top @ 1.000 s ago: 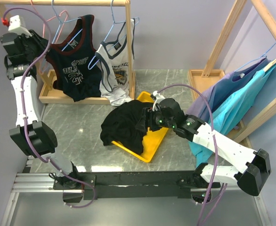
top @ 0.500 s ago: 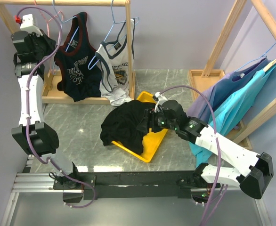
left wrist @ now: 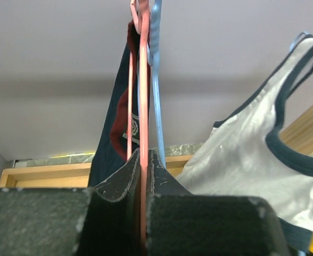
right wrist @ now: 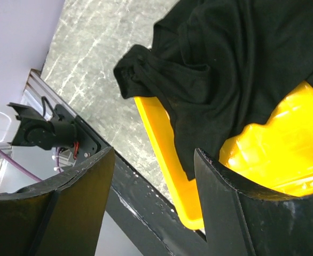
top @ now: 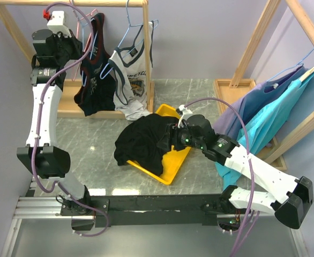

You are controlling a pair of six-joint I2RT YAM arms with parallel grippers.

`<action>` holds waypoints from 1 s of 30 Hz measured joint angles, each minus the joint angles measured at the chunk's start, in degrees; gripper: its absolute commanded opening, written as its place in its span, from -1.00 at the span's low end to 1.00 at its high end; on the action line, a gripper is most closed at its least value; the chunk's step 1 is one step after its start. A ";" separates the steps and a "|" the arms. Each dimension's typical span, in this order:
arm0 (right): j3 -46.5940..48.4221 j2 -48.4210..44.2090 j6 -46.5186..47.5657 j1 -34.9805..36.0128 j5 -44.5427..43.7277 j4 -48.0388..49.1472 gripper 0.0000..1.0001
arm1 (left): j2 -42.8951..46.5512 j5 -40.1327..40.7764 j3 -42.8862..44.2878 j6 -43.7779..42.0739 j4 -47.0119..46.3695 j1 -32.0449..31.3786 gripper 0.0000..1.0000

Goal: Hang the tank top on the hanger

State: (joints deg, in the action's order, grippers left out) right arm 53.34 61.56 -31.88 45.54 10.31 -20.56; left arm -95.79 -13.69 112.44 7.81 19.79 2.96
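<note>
Left gripper (left wrist: 144, 162) swung right, now clamped on the hanger (left wrist: 144, 96) — right gripper (right wrist: 155, 160) stays open.

The grey marbled table (top: 92, 155) carries a yellow tray (top: 176, 160) near its middle. The black tank top (top: 141, 142) is heaped in it, spilling left onto the stone. Wooden rack feet (top: 233, 85) stand at both back corners.
</note>
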 measured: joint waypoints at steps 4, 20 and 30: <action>-0.55 -0.31 -0.11 0.00 -0.20 -0.07 0.38 | 0.09 0.35 1.14 -0.92 1.05 -2.01 -0.98; -0.98 -0.79 -0.15 0.07 -0.63 -0.09 0.38 | 4.07 19.39 0.37 -2.08 5.84 -7.17 -0.98; -0.96 0.00 0.11 0.07 -1.22 -0.11 0.38 | 13.81 24.57 -1.81 -2.47 8.24 -7.17 -0.98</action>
State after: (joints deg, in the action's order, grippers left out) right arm 52.38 61.56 -31.77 45.60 9.08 -20.67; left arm -81.97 10.87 110.63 5.34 28.03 -4.21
